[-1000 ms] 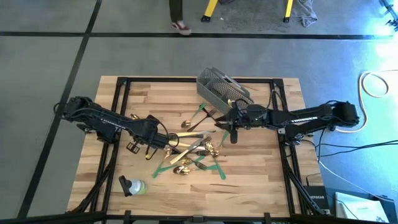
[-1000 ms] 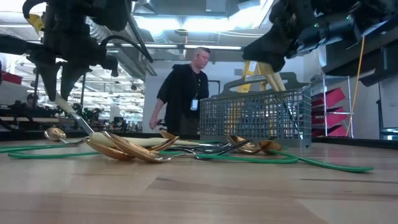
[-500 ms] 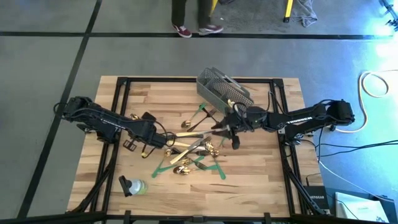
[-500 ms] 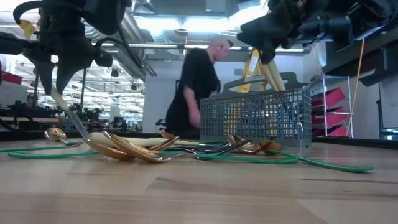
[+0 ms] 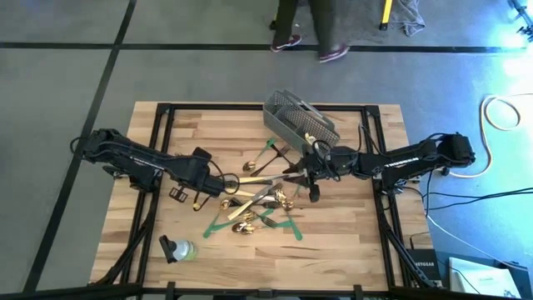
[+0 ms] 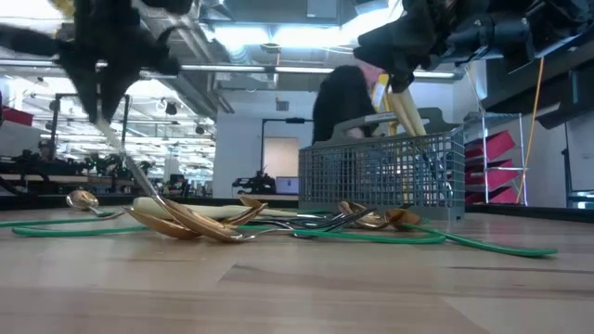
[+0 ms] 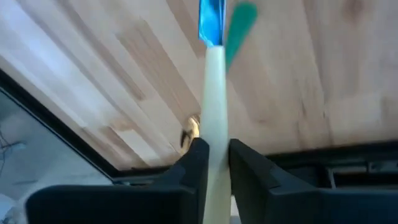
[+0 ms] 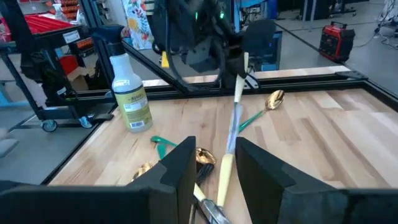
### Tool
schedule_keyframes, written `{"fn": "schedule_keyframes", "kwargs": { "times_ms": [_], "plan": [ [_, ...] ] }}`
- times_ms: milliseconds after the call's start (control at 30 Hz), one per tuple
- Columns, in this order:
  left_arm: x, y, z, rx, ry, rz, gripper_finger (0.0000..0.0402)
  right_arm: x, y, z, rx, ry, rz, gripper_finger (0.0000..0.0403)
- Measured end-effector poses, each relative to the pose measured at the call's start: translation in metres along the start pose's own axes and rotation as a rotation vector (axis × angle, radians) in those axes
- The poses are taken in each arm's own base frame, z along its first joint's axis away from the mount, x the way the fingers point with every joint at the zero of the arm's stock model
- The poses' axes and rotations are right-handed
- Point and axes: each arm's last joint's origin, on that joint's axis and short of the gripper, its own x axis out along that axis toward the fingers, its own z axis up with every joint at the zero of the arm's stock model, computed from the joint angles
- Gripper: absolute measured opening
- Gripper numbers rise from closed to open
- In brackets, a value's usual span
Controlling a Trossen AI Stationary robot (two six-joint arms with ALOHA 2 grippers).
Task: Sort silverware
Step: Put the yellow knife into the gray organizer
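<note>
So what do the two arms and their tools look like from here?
Both arms are dark, jointed and slim, with black cables along them. The right arm carries pale lettering on its forearm. The left tool and the right tool each end in two blocky black fingers.

Two robot arms (image 5: 137,160), one mesh basket (image 5: 293,119), one spray bottle (image 5: 176,248)
</note>
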Motion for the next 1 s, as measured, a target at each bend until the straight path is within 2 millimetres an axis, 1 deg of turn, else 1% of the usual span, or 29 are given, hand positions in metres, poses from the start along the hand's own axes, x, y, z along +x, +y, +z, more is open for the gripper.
{"fn": "schedule_keyframes", "kwargs": {
  "times_ms": [133, 267, 367, 467, 633, 733, 867, 1000],
  "plan": [
    [-0.020, 0.006, 0.003, -0.014, -0.079, 0.020, 0.0017, 0.001, 0.005, 0.000, 0.034, -0.013, -0.023, 0.0097],
    [-0.035, 0.007, 0.005, -0.017, -0.133, 0.045, 0.0011, 0.003, 0.007, 0.002, 0.073, -0.051, -0.046, 0.0097],
    [-0.038, 0.006, 0.006, -0.022, -0.153, 0.055, 0.0010, 0.006, 0.007, -0.002, 0.090, -0.036, -0.043, 0.0097],
    [-0.037, 0.006, 0.009, -0.035, -0.180, 0.052, 0.0010, 0.010, 0.006, -0.008, 0.108, -0.023, -0.043, 0.0097],
    [-0.027, 0.001, 0.012, -0.059, -0.176, 0.011, 0.0010, 0.025, 0.008, -0.021, 0.128, 0.017, -0.020, 0.0097],
    [-0.016, -0.003, 0.011, -0.096, -0.140, -0.015, 0.0016, 0.037, 0.012, -0.024, 0.117, 0.042, -0.004, 0.0097],
    [0.007, -0.014, 0.008, -0.137, -0.061, -0.068, 0.0044, 0.055, 0.016, -0.025, 0.066, 0.056, 0.013, 0.0097],
    [0.037, -0.027, 0.005, -0.259, -0.003, -0.101, 0.0085, 0.067, 0.016, -0.026, 0.047, 0.066, 0.017, 0.0097]
  ]
}}
